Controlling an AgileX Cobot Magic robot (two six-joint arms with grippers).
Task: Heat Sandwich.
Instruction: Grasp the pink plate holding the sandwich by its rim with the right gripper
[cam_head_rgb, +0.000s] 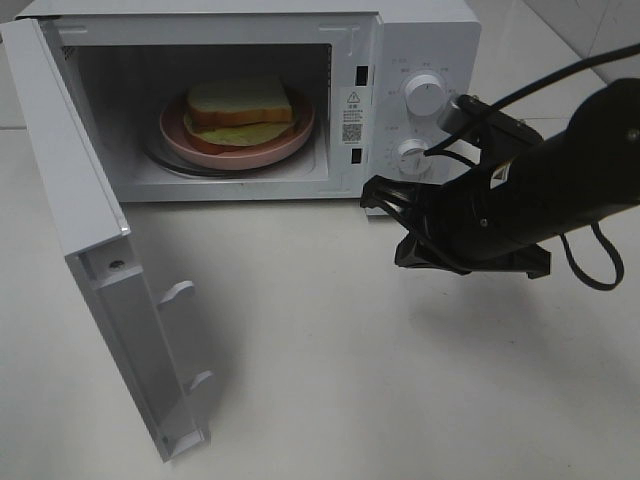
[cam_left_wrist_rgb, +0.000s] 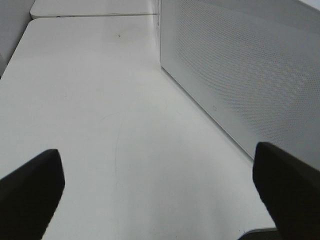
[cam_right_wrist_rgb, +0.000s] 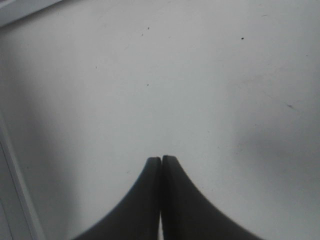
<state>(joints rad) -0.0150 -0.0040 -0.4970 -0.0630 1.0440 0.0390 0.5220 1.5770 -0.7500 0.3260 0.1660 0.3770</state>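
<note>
Sandwich (cam_head_rgb: 240, 108), one in number: two tan-crusted slices of white bread stacked slightly askew, with a pale green-yellow filling showing at the front edge. It lies on one round pink plate (cam_head_rgb: 290, 143), narrower than the plate, inside the cavity of one white microwave (cam_head_rgb: 420, 40). A greyish round tray (cam_head_rgb: 170, 162) shows under the plate.

The microwave stands along the far edge of the white counter (cam_head_rgb: 330, 350). Its door (cam_head_rgb: 90, 260) is wide open and swung out toward the counter's near left corner, with two latch hooks (cam_head_rgb: 175, 293) on its free edge. Two dials sit one above the other on the control panel, an upper dial (cam_head_rgb: 424, 96) and a lower dial (cam_head_rgb: 413, 156). One warning sticker (cam_head_rgb: 353, 115) is fixed to the frame beside the cavity.

Two grippers. The right gripper (cam_right_wrist_rgb: 161, 160) has its jaws pressed together on nothing. Carried by the black right arm (cam_head_rgb: 570, 170) with a looping cable (cam_head_rgb: 590, 265), it hangs over the counter just in front of the control panel, to the right of the cavity mouth and apart from the sandwich.

The left gripper (cam_left_wrist_rgb: 160, 195), seen only by its wrist camera, has its fingers (cam_left_wrist_rgb: 30, 192) spread wide and empty above bare counter. A white perforated panel (cam_left_wrist_rgb: 240, 70) stands beside it; whether this is door or casing cannot be told.
</note>
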